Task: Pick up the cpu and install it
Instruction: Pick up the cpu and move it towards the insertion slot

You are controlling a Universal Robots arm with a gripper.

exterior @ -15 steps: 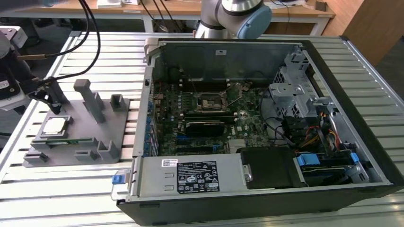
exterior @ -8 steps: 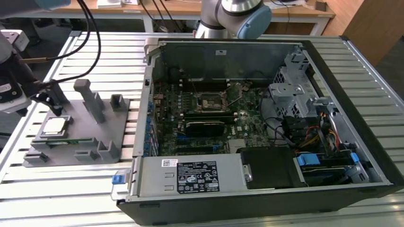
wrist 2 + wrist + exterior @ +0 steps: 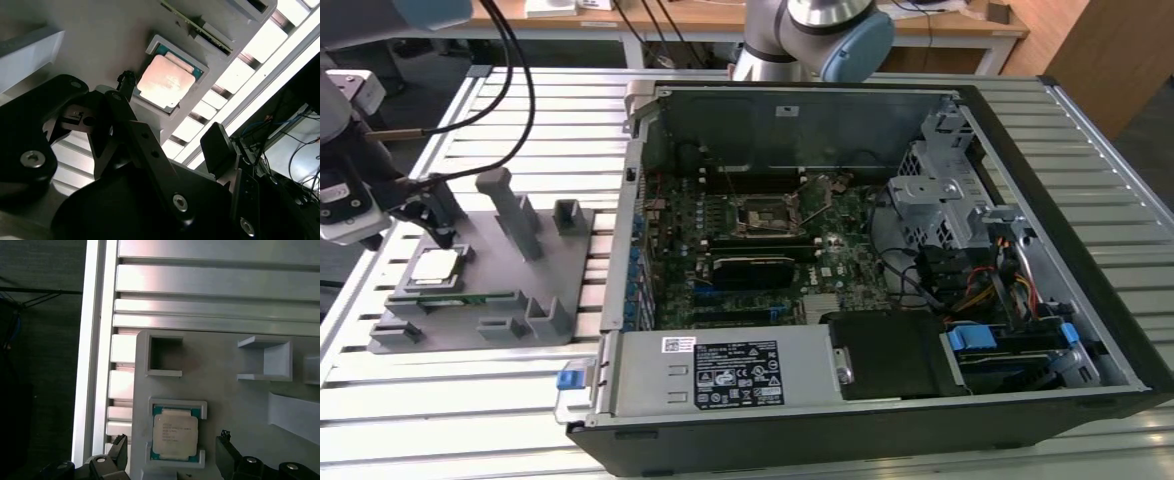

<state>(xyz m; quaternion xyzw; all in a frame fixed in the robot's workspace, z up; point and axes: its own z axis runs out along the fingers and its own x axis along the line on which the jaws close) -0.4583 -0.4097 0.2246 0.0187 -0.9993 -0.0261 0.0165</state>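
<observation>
- Slatted metal table [image 3: 400, 400] with desks behind. A grey tray [image 3: 507, 270] sits toward the exterior view's left, and the open case [image 3: 801, 120] takes the middle and right
- The cpu [image 3: 174, 434] lies flat in its nest on the tray, silver lid up, well apart from the case
- My gripper [image 3: 171, 440] hangs right above it, with its fingers [image 3: 226, 452] spread wider than the chip and one on either side. It holds nothing
- Progress, as I read it: I'm lined up over the chip, but the grab isn't made, so the lift, the carry and the seating are all left to do
- The socket [image 3: 761, 213] sits mid-board inside the case. I can't tell how its frame stands
- The nest has low lips at two opposite ends of the chip, and the two sides facing my fingers look open
- One finger is out by the tray's edge, over the slats. The other is over bare tray
- Watch-outs near the chip are the stick [image 3: 447, 298] just beside it and the post [image 3: 500, 195] standing near the arm
- There is open room above the tray. The case walls ring the board, so the way in looks to be from the top
</observation>
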